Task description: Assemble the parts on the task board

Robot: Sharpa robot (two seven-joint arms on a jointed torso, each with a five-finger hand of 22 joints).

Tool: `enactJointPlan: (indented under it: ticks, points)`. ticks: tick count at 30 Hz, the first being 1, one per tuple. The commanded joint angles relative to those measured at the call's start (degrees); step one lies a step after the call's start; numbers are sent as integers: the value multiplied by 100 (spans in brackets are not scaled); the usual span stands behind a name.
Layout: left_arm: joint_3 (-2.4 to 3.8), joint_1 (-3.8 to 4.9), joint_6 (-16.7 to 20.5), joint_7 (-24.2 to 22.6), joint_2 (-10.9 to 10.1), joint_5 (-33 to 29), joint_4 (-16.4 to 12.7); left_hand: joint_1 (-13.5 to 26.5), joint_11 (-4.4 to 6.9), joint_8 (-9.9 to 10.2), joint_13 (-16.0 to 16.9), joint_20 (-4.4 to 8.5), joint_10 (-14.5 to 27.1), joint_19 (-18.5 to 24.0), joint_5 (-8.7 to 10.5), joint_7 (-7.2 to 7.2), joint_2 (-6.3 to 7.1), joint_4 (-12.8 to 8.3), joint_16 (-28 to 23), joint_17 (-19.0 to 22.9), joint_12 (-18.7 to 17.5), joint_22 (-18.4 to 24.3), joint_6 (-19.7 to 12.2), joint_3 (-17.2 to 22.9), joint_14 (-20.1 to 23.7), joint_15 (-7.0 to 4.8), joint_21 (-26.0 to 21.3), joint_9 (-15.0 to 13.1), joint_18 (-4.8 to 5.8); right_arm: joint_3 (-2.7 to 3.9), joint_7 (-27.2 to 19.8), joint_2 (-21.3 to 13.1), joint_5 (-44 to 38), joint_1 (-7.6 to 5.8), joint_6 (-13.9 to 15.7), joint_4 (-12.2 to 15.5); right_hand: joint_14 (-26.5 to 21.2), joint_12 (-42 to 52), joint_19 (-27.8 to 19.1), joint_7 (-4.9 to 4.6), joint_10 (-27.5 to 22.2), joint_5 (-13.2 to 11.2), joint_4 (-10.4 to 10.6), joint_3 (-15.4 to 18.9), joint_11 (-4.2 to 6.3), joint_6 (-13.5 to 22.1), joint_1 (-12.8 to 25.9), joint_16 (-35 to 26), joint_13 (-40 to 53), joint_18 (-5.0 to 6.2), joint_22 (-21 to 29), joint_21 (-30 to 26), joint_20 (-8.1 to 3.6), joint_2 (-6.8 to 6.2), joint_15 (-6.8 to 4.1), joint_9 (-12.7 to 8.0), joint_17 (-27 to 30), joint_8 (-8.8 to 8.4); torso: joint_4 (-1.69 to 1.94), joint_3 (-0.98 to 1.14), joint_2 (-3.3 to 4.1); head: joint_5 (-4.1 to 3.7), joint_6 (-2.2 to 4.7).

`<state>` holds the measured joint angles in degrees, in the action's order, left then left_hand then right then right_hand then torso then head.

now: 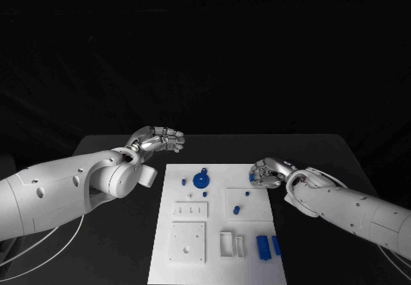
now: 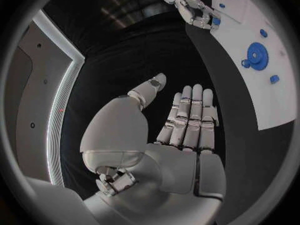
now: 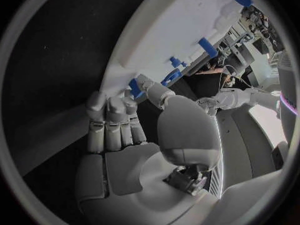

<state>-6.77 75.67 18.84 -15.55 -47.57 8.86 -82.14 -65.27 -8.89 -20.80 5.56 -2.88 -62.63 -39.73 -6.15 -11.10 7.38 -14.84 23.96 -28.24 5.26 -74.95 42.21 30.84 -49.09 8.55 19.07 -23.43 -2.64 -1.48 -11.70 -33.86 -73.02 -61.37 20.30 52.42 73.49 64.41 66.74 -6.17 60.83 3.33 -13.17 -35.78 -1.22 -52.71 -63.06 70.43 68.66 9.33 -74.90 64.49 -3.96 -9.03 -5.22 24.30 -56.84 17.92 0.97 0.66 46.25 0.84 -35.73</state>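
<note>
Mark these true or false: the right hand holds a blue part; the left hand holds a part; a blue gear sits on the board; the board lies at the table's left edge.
1. The right hand holds a small blue part: true.
2. The left hand holds a part: false, nothing is in it.
3. A blue gear sits on the task board: true.
4. The board lies at the table's left edge: false, mid-table.

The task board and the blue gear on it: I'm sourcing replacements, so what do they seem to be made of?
The task board looks like matte white plastic: an even colour with no glare and crisp recessed pockets. It could be painted. The blue gear looks like solid-coloured matte plastic, perhaps printed or moulded: uniform blue with fine teeth and no metallic shine.
</note>
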Motion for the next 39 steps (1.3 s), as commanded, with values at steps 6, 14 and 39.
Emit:
enactJointPlan:
  ticks: [6, 14, 39]
  points:
    - [3, 3, -93, -29, 4, -12, -8, 38, -21, 36, 9, -7, -25, 22, 28, -41, -16, -30, -4, 6, -38, -122, 22, -10, 25, 19, 28, 10, -68, -15, 68, 12, -95, 23, -99, 6, 11, 15, 39, -82, 5, -27, 2, -56, 66, -193, 56, -27, -7, 567, -111, 32, -7, 52, -48, 16, -14, 37, -8, 5, 2, 1, -5]
    - [3, 3, -90, -31, 5, -7, -8, 39, -22, 37, 10, -7, -25, 23, 30, -41, -15, -30, -4, 6, -40, -122, 22, -9, 26, 19, 28, 10, -68, -15, 49, 14, -97, 23, -101, 23, 8, 11, 34, -13, 22, -50, 69, -213, 131, -388, 64, -39, -9, 567, -106, 41, -20, 170, -109, 69, -34, 142, -4, 5, 3, -2, -7]
    - [9, 11, -472, 827, 125, 386, 85, 475, 330, -142, 242, 350, -780, -788, 121, 160, -144, 331, 831, -373, 318, -153, 468, -197, -959, -490, 624, -55, -202, 3, 874, -208, -357, -359, 41, 881, 45, 43, 62, 98, 111, -50, 78, -428, 239, -624, 86, -29, 7, 567, -101, 81, -46, 335, -214, 174, -77, 291, -44, 10, -65, 25, 51]
